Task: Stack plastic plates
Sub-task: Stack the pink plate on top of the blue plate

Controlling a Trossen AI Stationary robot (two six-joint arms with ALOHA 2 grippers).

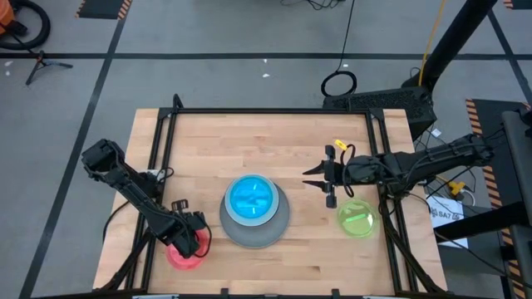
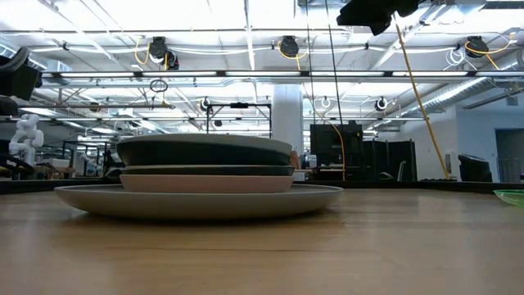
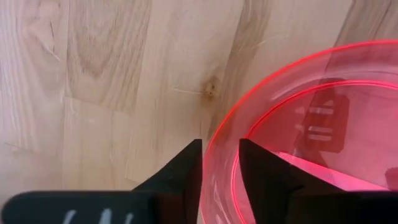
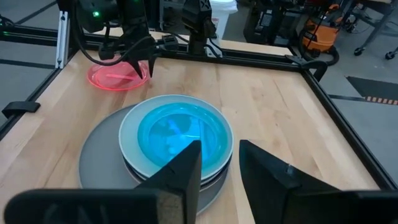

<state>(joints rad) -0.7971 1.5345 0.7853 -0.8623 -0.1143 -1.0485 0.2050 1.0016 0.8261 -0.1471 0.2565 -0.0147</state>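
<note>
A stack of plates (image 1: pixel 253 212) stands mid-table: the large grey plate (image 2: pixel 196 199) at the bottom, peach and dark plates above it, and the cyan plate (image 4: pixel 177 134) on top. The red plate (image 1: pixel 184 253) lies flat on the table near the front left. My left gripper (image 3: pixel 221 165) is open and low over it, one finger inside and one outside its rim. The green plate (image 1: pixel 357 220) lies flat at the right. My right gripper (image 1: pixel 306 178) is open and empty, held above the table between the stack and the green plate. My left gripper comes at the red plate from above, nearly straight down. Its fingers stand on either side of the plate's rim (image 3: pixel 219 146), one inside and one outside. I cannot tell whether they touch it. The plate lies flat on the table.
A black frame (image 1: pixel 266 110) runs around the table's far and side edges. Bare wood lies between the stack and the far edge. Cables and a yellow tag (image 1: pixel 339 148) hang at my right arm.
</note>
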